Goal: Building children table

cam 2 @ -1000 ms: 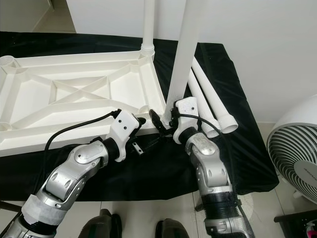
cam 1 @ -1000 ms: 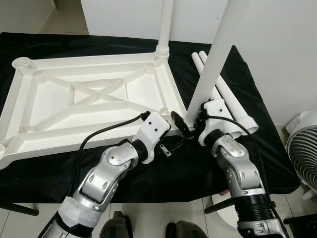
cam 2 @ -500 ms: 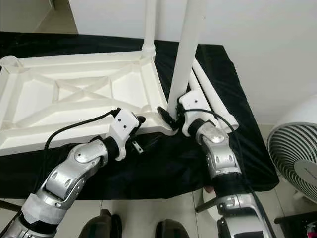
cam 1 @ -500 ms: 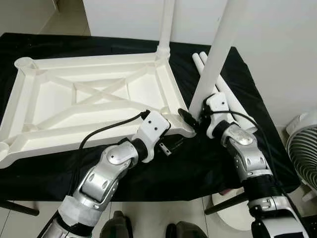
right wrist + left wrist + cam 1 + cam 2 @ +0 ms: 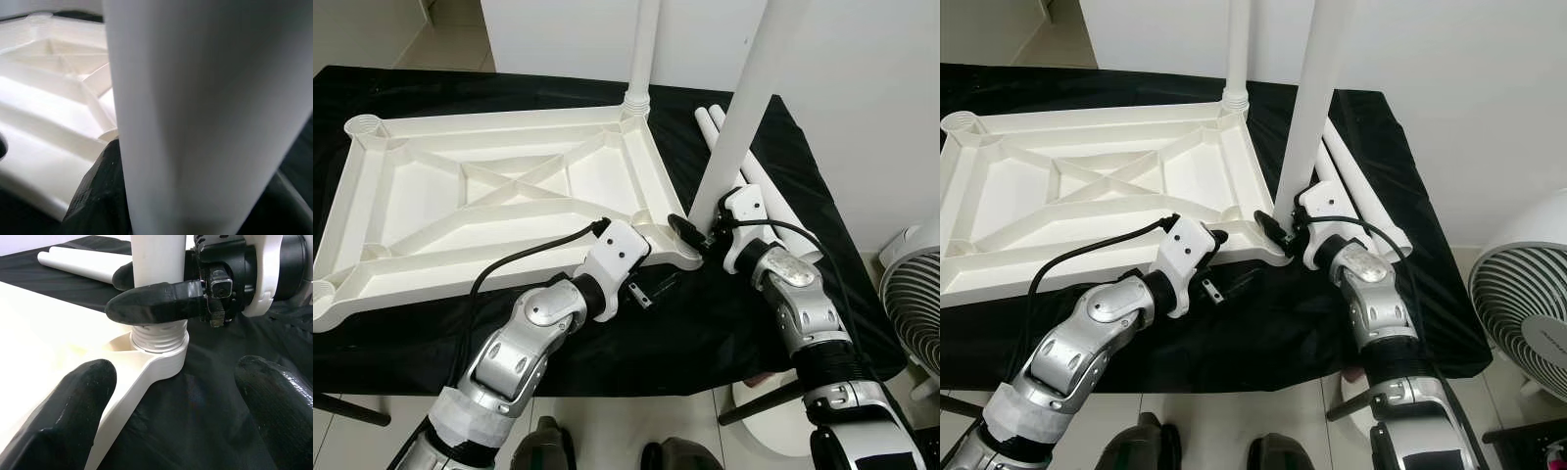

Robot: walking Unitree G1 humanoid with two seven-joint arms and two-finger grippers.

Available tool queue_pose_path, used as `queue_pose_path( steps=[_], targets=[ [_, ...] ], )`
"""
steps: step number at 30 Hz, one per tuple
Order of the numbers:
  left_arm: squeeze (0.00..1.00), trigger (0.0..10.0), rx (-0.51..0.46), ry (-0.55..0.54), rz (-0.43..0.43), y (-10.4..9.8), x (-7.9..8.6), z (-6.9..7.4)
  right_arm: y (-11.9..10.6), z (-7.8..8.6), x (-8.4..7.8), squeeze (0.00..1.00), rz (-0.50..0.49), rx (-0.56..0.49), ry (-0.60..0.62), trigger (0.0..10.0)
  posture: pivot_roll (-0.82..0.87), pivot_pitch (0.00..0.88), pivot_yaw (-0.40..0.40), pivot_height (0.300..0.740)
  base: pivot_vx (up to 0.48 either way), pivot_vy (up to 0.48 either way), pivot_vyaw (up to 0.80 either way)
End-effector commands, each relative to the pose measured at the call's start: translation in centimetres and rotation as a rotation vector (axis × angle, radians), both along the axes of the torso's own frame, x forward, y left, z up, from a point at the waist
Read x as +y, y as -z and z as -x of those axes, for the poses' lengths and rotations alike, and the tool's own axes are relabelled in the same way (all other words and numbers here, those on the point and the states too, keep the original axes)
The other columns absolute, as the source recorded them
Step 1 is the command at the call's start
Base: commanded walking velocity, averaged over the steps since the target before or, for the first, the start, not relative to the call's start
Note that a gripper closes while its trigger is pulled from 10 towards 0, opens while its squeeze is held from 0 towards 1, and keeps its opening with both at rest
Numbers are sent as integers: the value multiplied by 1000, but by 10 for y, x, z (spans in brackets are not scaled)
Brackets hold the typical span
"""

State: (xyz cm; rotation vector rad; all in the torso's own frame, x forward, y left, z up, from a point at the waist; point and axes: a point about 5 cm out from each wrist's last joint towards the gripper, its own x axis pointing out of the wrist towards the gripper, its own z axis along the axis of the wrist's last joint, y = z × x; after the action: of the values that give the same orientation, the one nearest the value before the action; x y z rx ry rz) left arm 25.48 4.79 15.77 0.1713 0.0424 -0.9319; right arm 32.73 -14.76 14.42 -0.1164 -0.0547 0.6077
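The white table top (image 5: 489, 211) lies upside down on the black cloth. One white leg (image 5: 641, 49) stands in its far right corner. A second leg (image 5: 744, 108) stands, tilted, at the near right corner, and my right gripper (image 5: 697, 232) is shut on it low down. In the left wrist view its threaded end (image 5: 159, 335) sits in the corner socket (image 5: 161, 362), with the right gripper's fingers (image 5: 156, 301) clasped just above. My left gripper (image 5: 176, 401) is open, just in front of that corner. Two loose legs (image 5: 773, 211) lie to the right.
The black-covered surface (image 5: 724, 333) ends close to me, with tiled floor (image 5: 607, 431) below. A white fan (image 5: 1528, 313) stands on the floor at the right. A white wall (image 5: 862, 88) runs behind and to the right.
My right arm has moved and turned only slightly with the leg still held, keeping the leg's foot at the corner socket. The left arm has stayed put.
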Motion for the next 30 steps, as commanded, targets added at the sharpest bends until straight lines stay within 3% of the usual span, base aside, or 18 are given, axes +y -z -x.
queue_pose_path(
  steps=[1, 5, 8, 13, 17, 22, 23, 24, 25, 30],
  targets=[
    [0, 10000, 9, 24, -8, 3, -2, 3, 13, 2, -1, 0, -26, 82, 68, 10000, -15, 42, -28, 740, 0, 0, 0],
    [0, 10000, 11, 29, -7, 4, -5, 5, 14, 1, -1, 0, -63, 103, 196, 10000, -21, 40, -29, 740, 0, 0, 0],
    [0, 10000, 13, 36, -6, 5, -7, 6, 15, 2, -2, 0, -150, 141, 420, 10000, -24, 40, -32, 740, 0, 0, 0],
    [0, 10000, 17, 42, 0, 5, -9, 8, 12, 17, 4, 0, -178, 101, 603, 10000, -31, 45, -35, 740, 0, 0, 0],
    [0, 10000, 26, 53, 2, 6, -10, 10, 11, 32, 18, 0, -174, 88, 628, 10000, -34, 51, -28, 740, 0, 0, 0],
    [0, 10000, 32, 72, -3, 7, -9, 10, 12, 41, 23, 0, -167, 94, 631, 10000, -47, 59, -4, 740, 0, 0, 0],
    [0, 10000, 28, 83, -11, 7, -8, 10, 13, 41, 19, 71, -182, 103, 647, 10000, -50, 64, 0, 740, 0, 0, 0],
    [0, 10000, 28, 83, -11, 7, -8, 10, 13, 41, 19, 71, -182, 103, 647, 10000, -50, 64, 0, 740, 0, 0, 0],
    [0, 10000, 24, 94, -20, 7, -7, 8, 12, 40, 15, 1000, -187, 100, 659, 10000, -48, 76, -3, 740, 0, 0, 0],
    [0, 10000, 10, 99, -46, 7, -2, 2, 11, 39, 8, 1000, -201, 98, 675, 10000, -45, 80, -4, 740, 0, 0, 0]
  ],
)
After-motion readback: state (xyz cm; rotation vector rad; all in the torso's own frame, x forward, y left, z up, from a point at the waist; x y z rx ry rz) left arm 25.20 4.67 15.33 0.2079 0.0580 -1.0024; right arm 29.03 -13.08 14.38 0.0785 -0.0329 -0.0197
